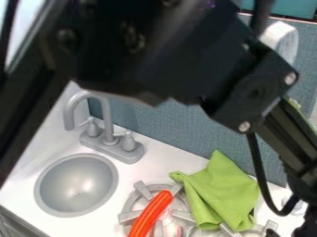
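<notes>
"Claw?"

"One, black, robotic [303, 227], lower right corner; apart or together, cannot tell. Nearby: one crumpled lime-green cloth [224, 192], lower right, seemingly propped by grey burner prongs [183, 215]."

"Orange item?"

"One long, curved orange-red toy [150, 214], bottom centre, apparently borne by those prongs."

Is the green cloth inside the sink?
No, the green cloth lies by the burner, away from the round grey sink.
</notes>
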Robot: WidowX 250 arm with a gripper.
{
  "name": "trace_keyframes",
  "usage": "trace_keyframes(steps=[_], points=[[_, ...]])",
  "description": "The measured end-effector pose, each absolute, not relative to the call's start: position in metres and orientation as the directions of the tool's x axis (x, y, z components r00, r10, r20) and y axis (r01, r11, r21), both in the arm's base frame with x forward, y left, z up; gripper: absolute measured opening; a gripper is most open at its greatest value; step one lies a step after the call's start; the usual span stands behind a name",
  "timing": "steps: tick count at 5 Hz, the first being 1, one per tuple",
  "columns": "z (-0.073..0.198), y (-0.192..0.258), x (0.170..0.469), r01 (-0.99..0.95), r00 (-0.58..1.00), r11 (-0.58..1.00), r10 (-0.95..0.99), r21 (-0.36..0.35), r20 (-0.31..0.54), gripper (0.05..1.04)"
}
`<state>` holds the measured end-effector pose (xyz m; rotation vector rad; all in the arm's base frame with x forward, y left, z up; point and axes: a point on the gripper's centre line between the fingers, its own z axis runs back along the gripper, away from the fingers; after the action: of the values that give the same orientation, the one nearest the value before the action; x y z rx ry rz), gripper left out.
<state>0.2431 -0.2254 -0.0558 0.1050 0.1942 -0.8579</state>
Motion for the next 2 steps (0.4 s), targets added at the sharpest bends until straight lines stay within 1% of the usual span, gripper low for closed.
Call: trace_keyframes(steps=[1,2], points=[[-0.0672,-0.2207,0.2403,0.762,0.631,0.647,-0.736,0.019,-0.244,0.1],[-0.0697,-0.2229,0.2409,0.768,0.625,0.64,-0.747,0.007,-0.228,0.1]])
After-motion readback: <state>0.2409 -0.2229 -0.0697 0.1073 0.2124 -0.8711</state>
